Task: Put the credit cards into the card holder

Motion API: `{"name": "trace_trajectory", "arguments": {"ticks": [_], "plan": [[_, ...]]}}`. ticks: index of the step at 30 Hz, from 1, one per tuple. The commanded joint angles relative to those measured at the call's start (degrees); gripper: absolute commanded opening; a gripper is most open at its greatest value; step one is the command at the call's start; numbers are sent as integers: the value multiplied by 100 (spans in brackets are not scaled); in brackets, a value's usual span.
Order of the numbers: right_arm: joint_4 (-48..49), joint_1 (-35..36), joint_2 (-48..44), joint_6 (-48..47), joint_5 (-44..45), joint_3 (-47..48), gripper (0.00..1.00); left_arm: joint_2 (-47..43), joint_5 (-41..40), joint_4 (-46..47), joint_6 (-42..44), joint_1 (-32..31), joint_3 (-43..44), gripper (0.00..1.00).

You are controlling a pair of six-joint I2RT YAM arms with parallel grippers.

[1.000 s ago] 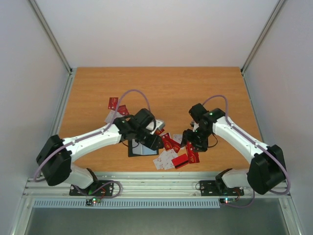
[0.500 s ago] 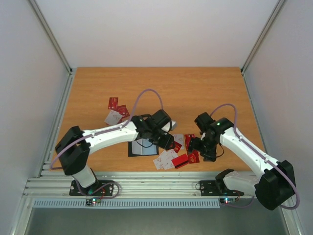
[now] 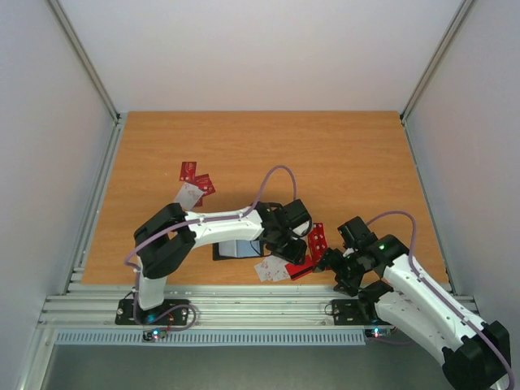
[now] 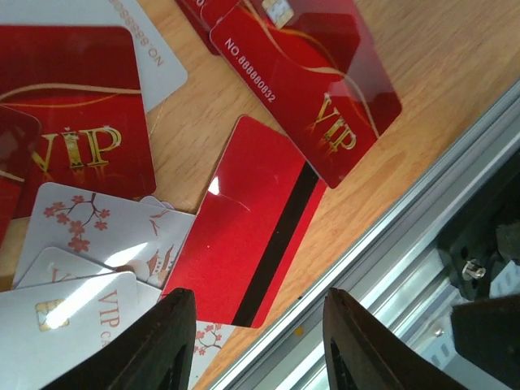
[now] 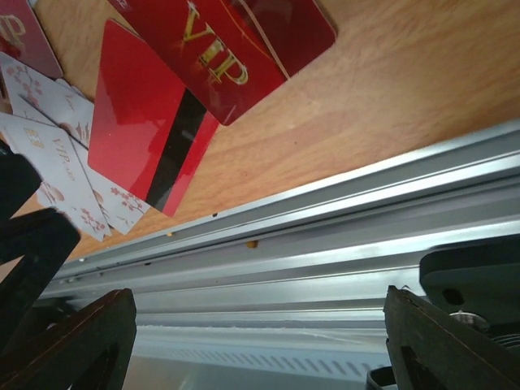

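Note:
Several credit cards lie near the table's front edge: a red card with a black stripe (image 3: 299,267) (image 4: 252,236) (image 5: 146,138), red VIP cards (image 3: 315,240) (image 4: 317,81) (image 5: 203,57) and white cards (image 3: 272,270) (image 4: 89,236) (image 5: 57,162). More cards (image 3: 193,184) sit at the left rear. The black card holder (image 3: 236,251) lies open, partly under the left arm. My left gripper (image 3: 290,245) (image 4: 260,341) hovers open over the striped card's near end, nothing between its fingers. My right gripper (image 3: 333,272) (image 5: 260,349) stands wide open above the aluminium rail, holding nothing.
The aluminium rail (image 3: 260,301) (image 5: 325,244) (image 4: 422,227) borders the table's near edge, right beside the card pile. Both arms crowd the front middle. A dark part of the left gripper (image 5: 24,236) shows at the left of the right wrist view.
The left arm has swung right, from over the card holder to the cards by the front edge. The right arm has pulled back toward the rail and its jaws have opened wider.

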Motion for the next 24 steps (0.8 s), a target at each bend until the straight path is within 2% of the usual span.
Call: {"name": "trace_trajectory", "arguments": {"ticks": [1, 6, 12, 18, 20, 24], "plan": [[223, 21, -180, 678, -369, -227, 84, 257, 274, -75, -1, -32, 199, 46], [915, 50, -122, 1076, -484, -560, 84, 420, 474, -126, 266, -32, 205, 45], [1520, 216, 459, 1285, -294, -621, 83, 515, 650, -51, 454, -30, 130, 45], [3023, 459, 787, 1890, -386, -1202, 83, 540, 468, -206, 592, -15, 100, 45], [3446, 469, 1032, 1876, -446, -1296, 82, 576, 342, -293, 642, -8, 159, 45], [3548, 477, 1405, 1589, -526, -1145, 82, 372, 212, -185, 709, -14, 130, 46]]}}
